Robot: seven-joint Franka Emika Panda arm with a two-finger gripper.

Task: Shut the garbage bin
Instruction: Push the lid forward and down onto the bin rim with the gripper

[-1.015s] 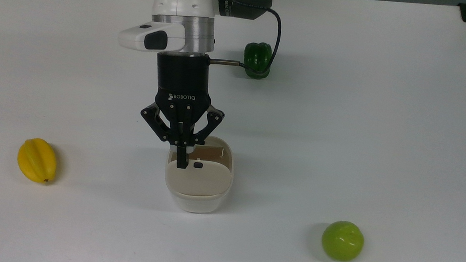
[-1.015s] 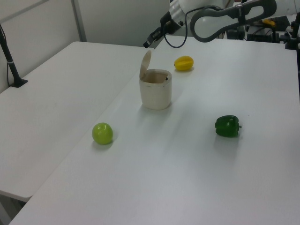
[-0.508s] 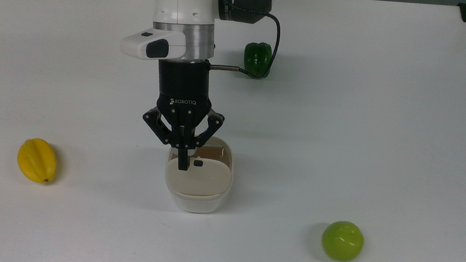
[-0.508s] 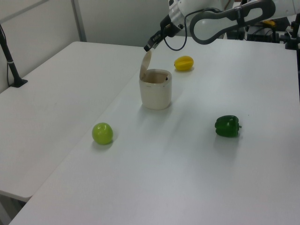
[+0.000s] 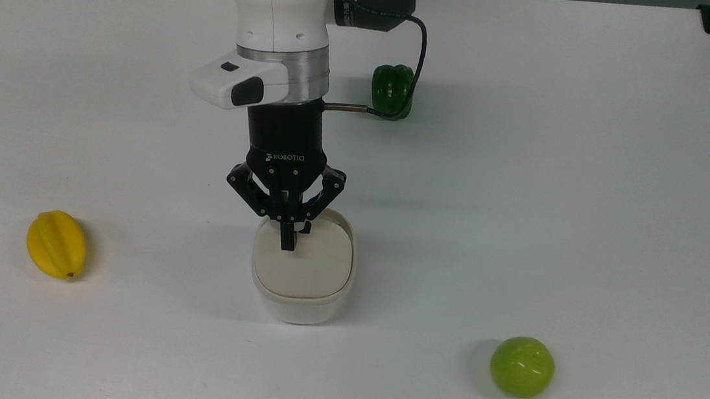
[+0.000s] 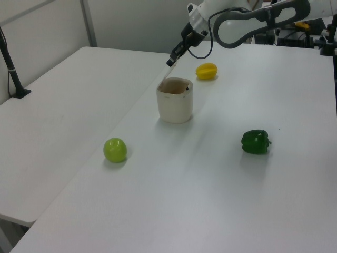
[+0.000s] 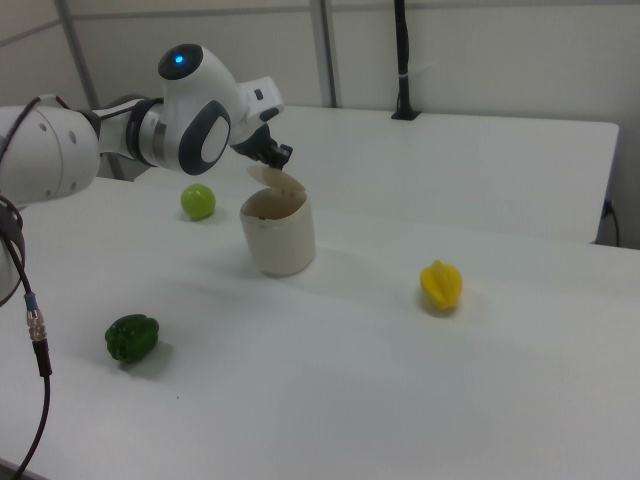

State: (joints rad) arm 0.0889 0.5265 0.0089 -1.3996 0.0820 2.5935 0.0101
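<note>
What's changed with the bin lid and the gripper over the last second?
The gripper, fingers shut, has pushed the lid from nearly upright to partly lowered over the bin; it isn't shut yet. In the top view the button still shows, just right of the gripper's fingertip. The bin, starfruit, pepper and apple stayed put.

Lid (image 5: pixel 303 265) of the garbage bin (image 5: pixel 299 302) tipped further down than a second ago: then standing nearly upright at the rim, now well lowered yet still raised above the opening in the right view. Black button still seen from above, beside the fingers. Gripper (image 5: pixel 287 242), fingers together, shifted toward the top view's right and onto the lid's far edge.
</note>
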